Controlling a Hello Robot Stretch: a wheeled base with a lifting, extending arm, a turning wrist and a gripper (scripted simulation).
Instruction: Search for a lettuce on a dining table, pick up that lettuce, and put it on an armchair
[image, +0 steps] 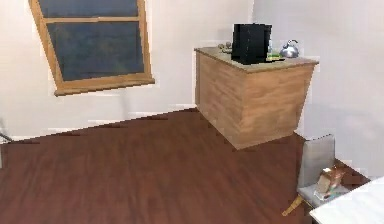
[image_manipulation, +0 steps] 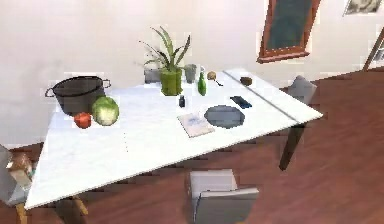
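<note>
1. The robot's body stands just beside the surface (image_manipulation: 150, 150), with its arm side turned toward it.
2. Its front points past one corner of that surface, toward a window (image: 95, 45) across the room.

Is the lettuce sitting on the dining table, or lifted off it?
On the table. The lettuce rests on the white dining table, beside a small red round thing and near the dark pot.
</note>
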